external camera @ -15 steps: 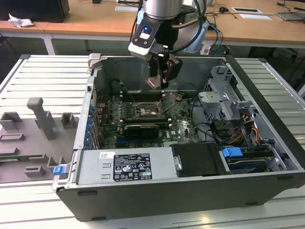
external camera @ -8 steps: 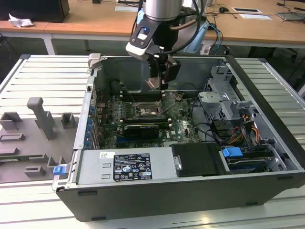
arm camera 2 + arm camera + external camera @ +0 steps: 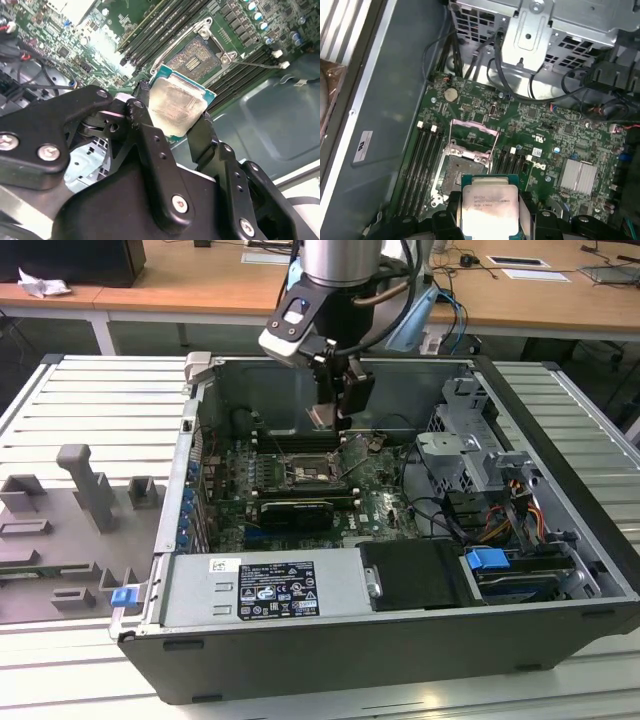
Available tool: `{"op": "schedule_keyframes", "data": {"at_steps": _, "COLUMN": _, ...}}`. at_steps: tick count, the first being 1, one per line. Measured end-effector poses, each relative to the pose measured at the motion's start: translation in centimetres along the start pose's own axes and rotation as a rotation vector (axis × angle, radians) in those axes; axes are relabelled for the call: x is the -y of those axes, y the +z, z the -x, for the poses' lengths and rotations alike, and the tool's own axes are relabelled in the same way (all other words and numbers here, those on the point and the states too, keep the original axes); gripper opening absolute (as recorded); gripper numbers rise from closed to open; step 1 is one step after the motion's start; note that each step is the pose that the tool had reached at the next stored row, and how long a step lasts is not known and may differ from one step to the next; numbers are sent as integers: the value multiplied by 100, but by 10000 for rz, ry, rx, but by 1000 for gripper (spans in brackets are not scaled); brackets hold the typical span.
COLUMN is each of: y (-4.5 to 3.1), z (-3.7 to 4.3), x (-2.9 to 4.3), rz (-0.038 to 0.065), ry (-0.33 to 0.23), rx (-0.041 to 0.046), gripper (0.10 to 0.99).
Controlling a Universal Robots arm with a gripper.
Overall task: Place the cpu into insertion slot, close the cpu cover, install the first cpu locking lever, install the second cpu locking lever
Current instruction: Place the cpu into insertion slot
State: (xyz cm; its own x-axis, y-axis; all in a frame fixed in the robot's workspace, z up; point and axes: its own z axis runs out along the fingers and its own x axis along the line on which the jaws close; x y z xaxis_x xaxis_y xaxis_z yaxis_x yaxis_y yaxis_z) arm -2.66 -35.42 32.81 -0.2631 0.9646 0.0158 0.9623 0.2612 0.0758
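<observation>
**Examiner:** What is recorded nearest the lens?

**Inspector:** In the second wrist view, the black fingers (image 3: 145, 132) of the gripper (image 3: 174, 109) are noted foremost. They are clamped on two opposite edges of the cpu (image 3: 175, 100), whose pale metal top is exposed between them.

**Examiner:** Where is the chip placed in relation to the insertion slot?

**Inspector:** It is held above the insertion slot (image 3: 465, 167) and apart from it; no contact is seen in the exterior view. Whether it hangs squarely over the slot cannot be settled. The slot itself is found bare, with its contact field uncovered.

**Examiner:** And the surrounding parts?

**Inspector:** The cpu cover (image 3: 470, 123) is found raised at one edge of the insertion slot, so the opening is left free. Long black memory slots (image 3: 422, 160) are noted on both flanks of the insertion slot, on the green motherboard (image 3: 545, 135).

**Examiner:** Which step is judged to be in hand?

**Inspector:** The first, placing the chip. The cover is not yet closed, and nothing of the lever work is evident.

**Examiner:** What is called for?

**Inspector:** In this office's judgement, the chip's edges must be squared to the slot's rim and the chip levelled. A straight descent without sideways scrape is needed, given the exposed contacts.
</observation>
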Motion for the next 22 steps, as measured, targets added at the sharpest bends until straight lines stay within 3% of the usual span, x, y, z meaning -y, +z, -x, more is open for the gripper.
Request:
{"op": "schedule_keyframes", "data": {"at_steps": 7, "y": 21, "z": -1, "x": 7, "rz": 11, "ry": 648, "rx": 48, "gripper": 541}}
{"op": "schedule_keyframes", "data": {"at_steps": 22, "y": 95, "z": 0, "x": 13, "rz": 12, "ry": 803, "rx": 61, "gripper": 541}}
